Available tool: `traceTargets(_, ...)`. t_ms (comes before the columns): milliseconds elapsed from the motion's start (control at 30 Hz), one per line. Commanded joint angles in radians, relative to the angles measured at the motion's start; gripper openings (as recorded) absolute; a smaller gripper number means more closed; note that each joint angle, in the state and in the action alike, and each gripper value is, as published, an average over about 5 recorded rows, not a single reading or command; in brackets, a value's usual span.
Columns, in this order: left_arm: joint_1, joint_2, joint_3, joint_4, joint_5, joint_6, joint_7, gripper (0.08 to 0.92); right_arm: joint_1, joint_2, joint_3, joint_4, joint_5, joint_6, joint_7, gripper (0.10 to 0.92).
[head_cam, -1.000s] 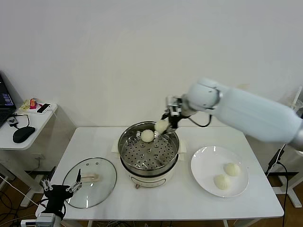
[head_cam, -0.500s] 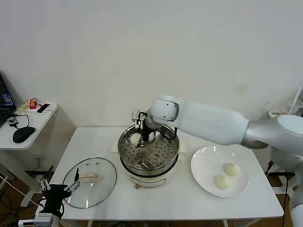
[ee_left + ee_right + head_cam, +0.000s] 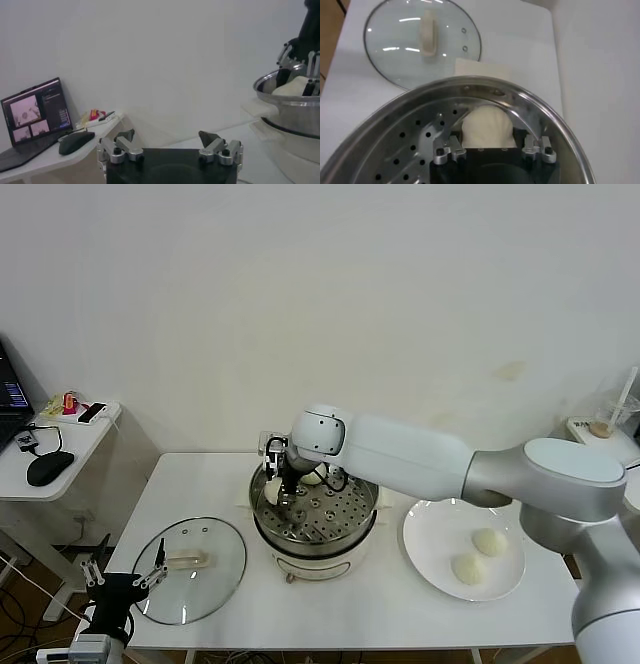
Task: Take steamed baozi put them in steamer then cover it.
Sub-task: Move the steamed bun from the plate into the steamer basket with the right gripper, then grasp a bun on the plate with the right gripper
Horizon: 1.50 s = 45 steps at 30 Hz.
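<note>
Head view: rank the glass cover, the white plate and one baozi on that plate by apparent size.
1. Glass cover and white plate: look about alike, too close to rank.
2. Baozi on the plate: clearly smallest.

Shiny steel steamer [image 3: 352, 524], clear glass cover [image 3: 195, 569], smooth matt baozi [image 3: 487, 129]

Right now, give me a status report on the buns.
Right end effector inside steamer, bun between fingers. Two buns on plate. Left end effector open, parked.

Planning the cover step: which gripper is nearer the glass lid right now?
Left. The left gripper hangs off the table's front-left corner, just beside the glass lid. The right gripper is inside the steamer, over a baozi.
</note>
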Motion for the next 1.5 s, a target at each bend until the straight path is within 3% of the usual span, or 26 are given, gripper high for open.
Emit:
traceTargets(33,0.000,0.001,0.002,0.001,-0.001,-0.001,0.001,0.823,0.010,0.010,-0.003,-0.020,-0.024,0.005,-0.044,0.732)
traceTargets(200,-0.001,0.006,0.000,0.001,-0.003,-0.001,0.001,0.823,0.105,-0.077,0.000,0.075,-0.009,0.017,-0.132,0.817)
traceTargets(467,-0.002,0.018,-0.001,-0.001,-0.008,0.000,0.002,0.823,0.299,-0.368,-0.043,0.285,-0.080,0.123,-0.345,0.823)
traceTargets(867,-0.001,0.024,0.030,-0.010,-0.003,0.001,0.000,0.823,0.248,-0.874,-0.004,0.563,-0.308,0.312,-0.454,0.823)
traceTargets(1067,0.004,0.018,0.033,-0.014,0.001,0.001,0.000,0.823,0.047,-1.018,0.110,0.590,-0.459,0.381,-0.453,0.823)
traceTargets(1233,0.013,0.015,0.029,-0.007,0.006,0.001,0.000,0.823,-0.358,-1.098,0.408,0.575,-0.577,0.414,-0.436,0.823)
traceTargets(1500,0.026,0.006,0.030,-0.007,0.023,0.002,0.000,0.823,-0.799,-1.089,0.738,0.526,-0.686,0.435,-0.411,0.823)
